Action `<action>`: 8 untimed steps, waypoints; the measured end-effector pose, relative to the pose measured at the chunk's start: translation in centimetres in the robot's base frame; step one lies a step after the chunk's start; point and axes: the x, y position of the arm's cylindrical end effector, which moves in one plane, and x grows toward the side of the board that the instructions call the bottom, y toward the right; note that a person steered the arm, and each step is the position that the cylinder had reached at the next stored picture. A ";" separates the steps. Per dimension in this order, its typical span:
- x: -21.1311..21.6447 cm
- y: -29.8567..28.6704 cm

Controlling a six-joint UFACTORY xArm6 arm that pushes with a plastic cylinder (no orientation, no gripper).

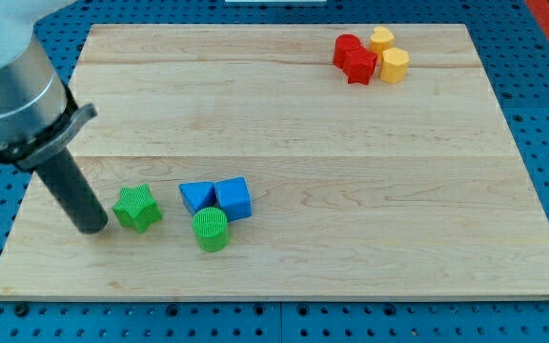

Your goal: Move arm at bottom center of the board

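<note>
My tip (93,227) rests on the wooden board (351,191) at the view's lower left. It stands just left of a green star block (137,207), close to it or touching. Right of the star are a blue triangular block (196,196) and a blue cube (233,198) side by side, with a green cylinder (211,230) just below them. At the view's top right sit two red blocks, a round one (347,48) and a star-like one (359,65), beside two yellow blocks, one (381,39) above the other (394,65).
The board lies on a blue perforated table (541,86). The arm's grey body (12,86) fills the view's upper left corner above the rod.
</note>
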 end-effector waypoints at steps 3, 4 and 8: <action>-0.2 -3.0; 1.7 -5.5; 4.7 5.2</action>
